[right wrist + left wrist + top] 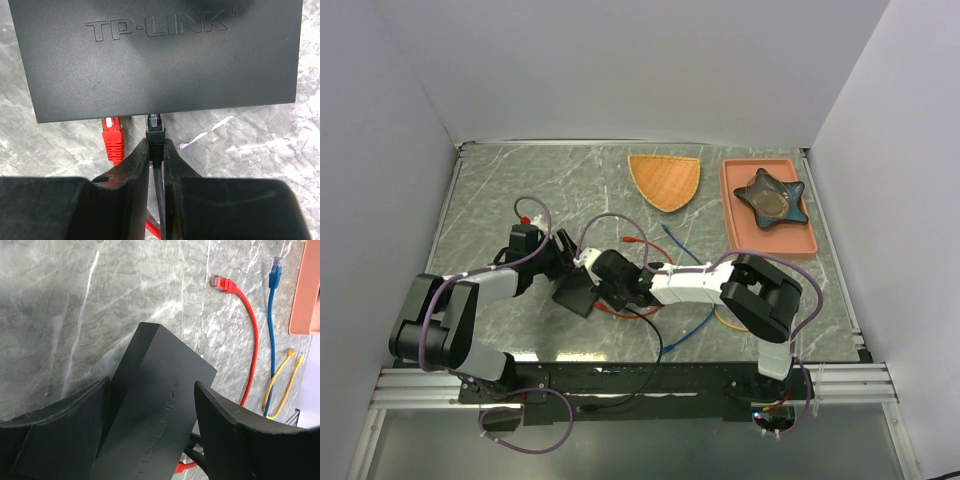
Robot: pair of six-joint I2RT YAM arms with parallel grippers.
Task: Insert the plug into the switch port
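1. Nearest me, the right arm (760, 295) rises from its base at 5 o'clock. It folds hard at the elbow and lays its white forearm toward 9 o'clock, low over the table (500, 200).
2. The left arm (460, 310) sits folded at 7 o'clock, its forearm reaching toward 2 o'clock.
3. The right gripper (156, 145) has its jaws pinched on the black plug (155, 131) just behind the head. The plug's cable runs back between the fingers.
4. The plug's tip meets the near edge of the switch (160, 60) at the port (154, 117), just right of a red plug (112, 136) seated there. I cannot tell how deep the black one sits.
5. The left gripper (152, 385) straddles the switch from its 10 o'clock side, jaws wide, both fingers pressed against it, holding it.
6. Beyond, toward 1 o'clock, a red cable (247, 315), a blue cable (271, 315) and a yellow cable (282, 375) lie loose.
7. Farthest out, an orange mat (665, 180) lies at 12 o'clock. A tray (735, 215) at 1 o'clock holds a star dish (772, 197).
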